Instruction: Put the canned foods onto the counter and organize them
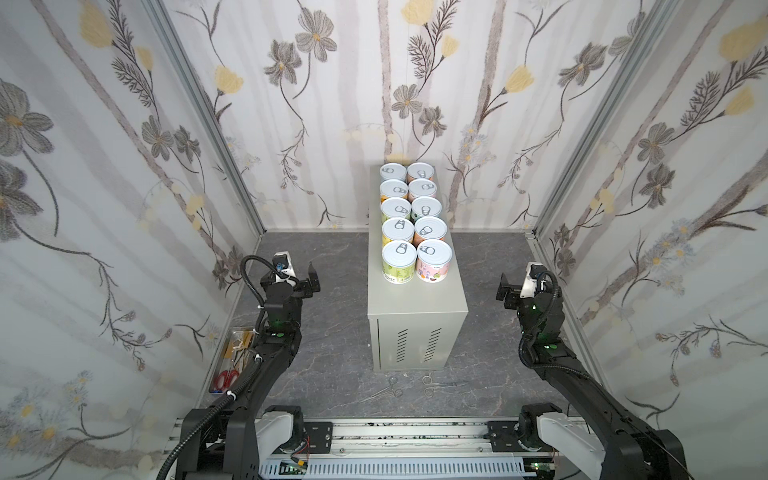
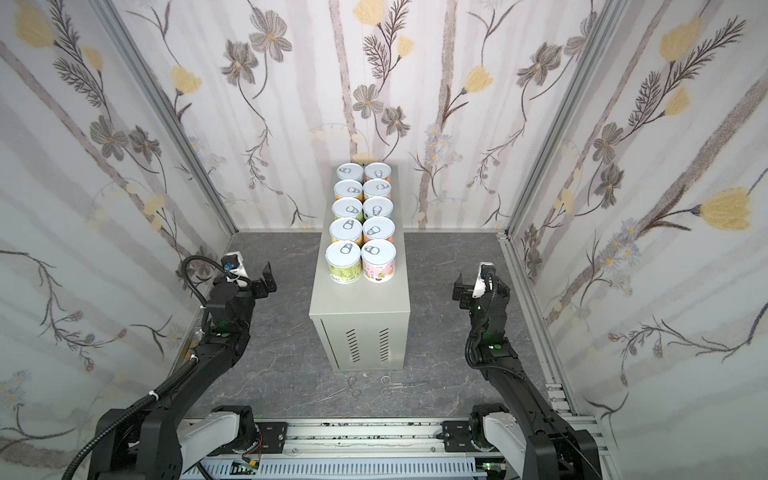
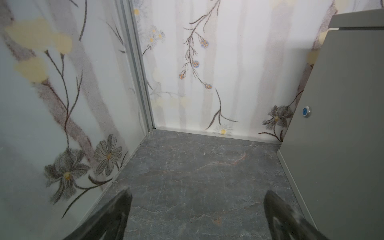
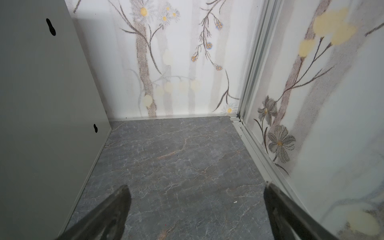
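Several canned foods point(image 1: 399, 249) point(image 2: 343, 249) with silver pull-tab lids stand upright in two neat columns on the flat top of the light-grey counter point(image 1: 415, 299) point(image 2: 359, 299). The front pair carries a green label and a pink label point(image 1: 434, 270). My left gripper point(image 1: 307, 278) point(image 2: 266, 278) hovers left of the counter, open and empty; the left wrist view shows its fingers spread point(image 3: 197, 195) over bare dark floor, with the counter's side point(image 3: 342, 124) beside it. My right gripper point(image 1: 505, 289) point(image 2: 459, 289) hangs right of the counter, also open and empty point(image 4: 197, 189), with the counter's wall point(image 4: 41, 104) next to it.
A metal tray point(image 1: 232, 361) with red-handled scissors lies on the floor by the left wall. Two pairs of thin metal scissors or forceps point(image 1: 390, 388) point(image 1: 436, 382) lie on the dark marbled floor in front of the counter. Flowered walls close in three sides.
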Motion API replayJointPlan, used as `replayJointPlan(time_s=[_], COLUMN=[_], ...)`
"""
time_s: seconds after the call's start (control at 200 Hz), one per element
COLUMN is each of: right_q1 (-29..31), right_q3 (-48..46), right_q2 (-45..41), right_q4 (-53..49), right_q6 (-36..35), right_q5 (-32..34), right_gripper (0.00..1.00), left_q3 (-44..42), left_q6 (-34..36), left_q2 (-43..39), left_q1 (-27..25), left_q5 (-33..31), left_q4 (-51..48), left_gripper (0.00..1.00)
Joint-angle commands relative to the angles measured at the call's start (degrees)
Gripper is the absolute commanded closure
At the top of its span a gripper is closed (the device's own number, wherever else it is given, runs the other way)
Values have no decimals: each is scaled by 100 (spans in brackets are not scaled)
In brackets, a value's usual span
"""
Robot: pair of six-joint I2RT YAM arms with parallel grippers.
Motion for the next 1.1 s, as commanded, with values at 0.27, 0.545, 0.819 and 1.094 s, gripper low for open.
replayJointPlan(time_s=[0.27,0.545,0.819,1.094], right_q1=[-26,-76,-149,-167], right_q3=[-885,-657,-479,-463], right_q2=[925,1364,1587,1626], right_q4=[2146,2479,2629,2610], right_q6=[546,241,288,341], right_q5=[105,-5,-238,-285], right_gripper=[0,0,0,0], left_q3=[-1110,-1445,-1231,-1535], left_q6=[-470,-677,-626,-513], left_q2=[529,1093,1212,1400], left_q1=[135,174,219,224], left_q5=[5,120,343,595], left_q4=[2362,3378,3169,3425], left_gripper=[0,0,0,0])
